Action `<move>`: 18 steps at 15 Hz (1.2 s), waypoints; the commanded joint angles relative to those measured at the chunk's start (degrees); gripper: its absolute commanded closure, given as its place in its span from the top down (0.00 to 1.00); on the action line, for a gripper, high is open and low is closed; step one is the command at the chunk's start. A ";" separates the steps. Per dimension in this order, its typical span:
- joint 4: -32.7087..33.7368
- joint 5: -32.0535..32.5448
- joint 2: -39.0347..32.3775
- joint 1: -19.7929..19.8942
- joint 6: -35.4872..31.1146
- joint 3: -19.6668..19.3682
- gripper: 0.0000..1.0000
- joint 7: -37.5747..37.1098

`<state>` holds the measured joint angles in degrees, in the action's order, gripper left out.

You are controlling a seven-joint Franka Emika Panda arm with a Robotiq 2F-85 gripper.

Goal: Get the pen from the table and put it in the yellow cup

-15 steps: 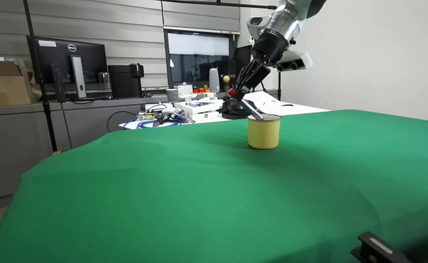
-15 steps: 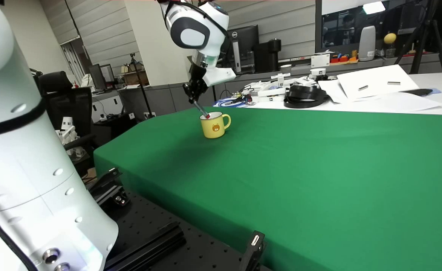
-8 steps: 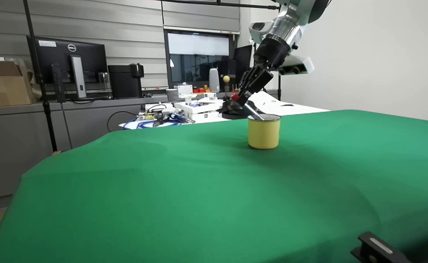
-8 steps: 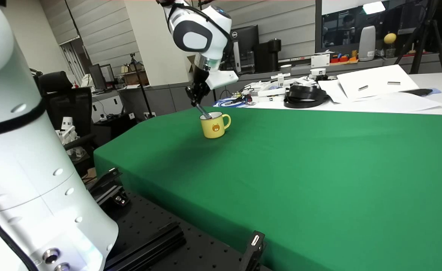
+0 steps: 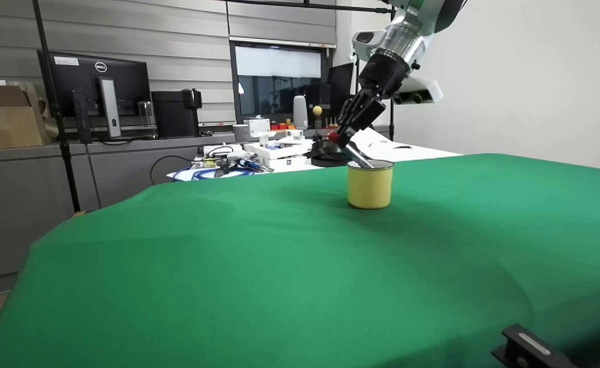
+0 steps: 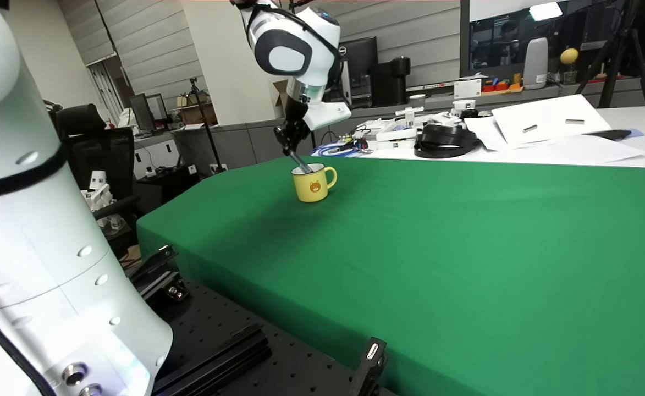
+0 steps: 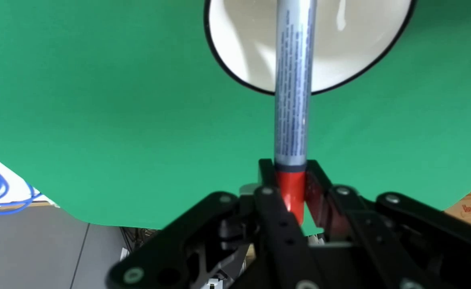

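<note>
The pen [image 7: 293, 100] is a grey-silver marker with a red end. My gripper [image 7: 291, 170] is shut on that red end, which also shows in an exterior view [image 5: 333, 136]. The yellow cup [image 5: 370, 188] stands upright on the green table [image 5: 259, 255]; its handle and a bear face show in an exterior view [image 6: 310, 188]. The pen is tilted, and its grey lower part [image 6: 300, 163] passes over the rim into the cup's mouth. How deep its lower end sits cannot be told; the wrist view cuts it off. My gripper is outside the cup, above and beside the rim.
A white desk [image 6: 630, 121] behind the green table carries white parts, blue cables [image 6: 333, 149], a black coil [image 6: 446, 142] and paper. A thin black stand [image 5: 57, 117] is at the far left. Black clamps [image 6: 370, 366] sit at the robot's base edge.
My gripper and the held pen have moved slightly to the right and down in both exterior views. The red lower tip seen in the cup's mouth a second ago is now hidden. The cup has not moved.
</note>
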<state>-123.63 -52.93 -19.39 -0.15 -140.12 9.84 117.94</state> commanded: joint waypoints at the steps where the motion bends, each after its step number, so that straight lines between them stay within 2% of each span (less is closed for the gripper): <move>1: 1.05 -0.58 -0.41 0.14 -0.23 -0.33 0.06 0.90; 8: 0.82 -0.23 -0.14 0.22 -0.75 -0.56 0.06 0.77; 9: 0.82 -0.20 -0.06 0.22 -0.65 -0.64 0.47 0.49; 10: 0.90 0.36 0.02 0.12 -0.37 -0.82 0.48 0.06; 17: 3.48 5.63 4.58 -0.01 6.78 -2.38 0.94 -7.66; 18: 3.84 6.73 5.75 -0.09 7.79 -2.59 0.98 -8.87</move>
<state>-121.02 -49.31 -17.33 -0.05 -136.05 8.26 114.18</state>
